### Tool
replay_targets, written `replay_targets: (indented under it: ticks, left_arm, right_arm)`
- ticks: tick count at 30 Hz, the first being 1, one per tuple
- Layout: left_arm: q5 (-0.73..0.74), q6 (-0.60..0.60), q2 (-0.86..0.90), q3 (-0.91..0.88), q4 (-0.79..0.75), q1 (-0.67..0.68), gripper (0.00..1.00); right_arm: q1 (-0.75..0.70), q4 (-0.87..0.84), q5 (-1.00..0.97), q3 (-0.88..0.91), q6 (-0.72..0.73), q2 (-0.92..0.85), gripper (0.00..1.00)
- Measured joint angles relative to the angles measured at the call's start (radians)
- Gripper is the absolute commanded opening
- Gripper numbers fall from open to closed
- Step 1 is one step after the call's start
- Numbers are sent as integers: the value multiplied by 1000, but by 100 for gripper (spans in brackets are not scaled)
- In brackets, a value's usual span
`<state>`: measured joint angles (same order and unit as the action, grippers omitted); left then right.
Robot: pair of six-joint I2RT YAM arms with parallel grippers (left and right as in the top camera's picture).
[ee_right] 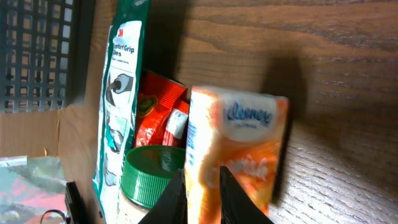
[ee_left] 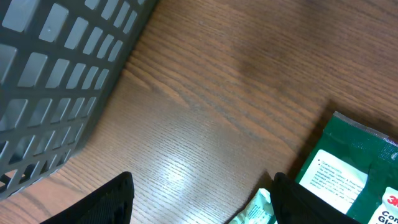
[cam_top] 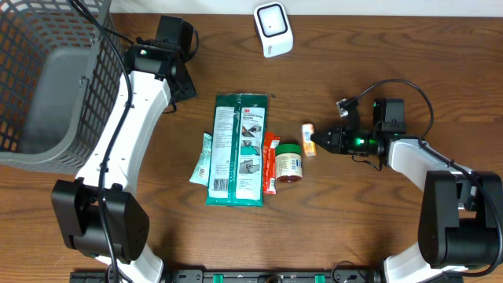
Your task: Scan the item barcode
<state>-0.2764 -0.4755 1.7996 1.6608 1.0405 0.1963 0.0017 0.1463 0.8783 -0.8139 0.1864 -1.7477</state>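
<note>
Right hand (cam_top: 318, 141) sits against the tissue pack (cam_top: 309, 139) on the table (cam_top: 354, 63), beside the jar (cam_top: 288, 163). Its fingers are nearly together; I cannot tell whether they grip. Left hand (ee_left: 202, 208) is spread and empty. Risk: a thin edge hold could drop the pack short of the scanner (cam_top: 273, 29).

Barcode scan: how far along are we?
Done: nothing visibly; the scanner stands away from every item. In hand: the right gripper is at the Kleenex pack, jaws nearly together, grip unclear; the left gripper is open and empty. Left: lift the pack and show its barcode to the scanner.
</note>
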Motion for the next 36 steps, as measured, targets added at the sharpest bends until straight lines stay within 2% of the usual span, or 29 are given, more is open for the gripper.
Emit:
replay_targets:
  ticks: [6,16,23,27,30,36]
  left_arm:
    - [0,0,0,0,0,0,70]
    - [0,0,0,0,0,0,70]
    - [0,0,0,0,0,0,71]
    - [0,0,0,0,0,0,70]
    - [0,0,0,0,0,0,70]
    - [0,0,0,0,0,0,70]
  right_arm:
    - [0,8,-15,0,0,0,15]
    - [0,18,-57,-3,29,0,40]
    - [5,259,-116,-160,50,5,56]
    - [56,433,-262,-328,50,19,60]
    - [179,560,-456,-467,58,28,65]
    - [400,644,-810,-513,122,33,73]
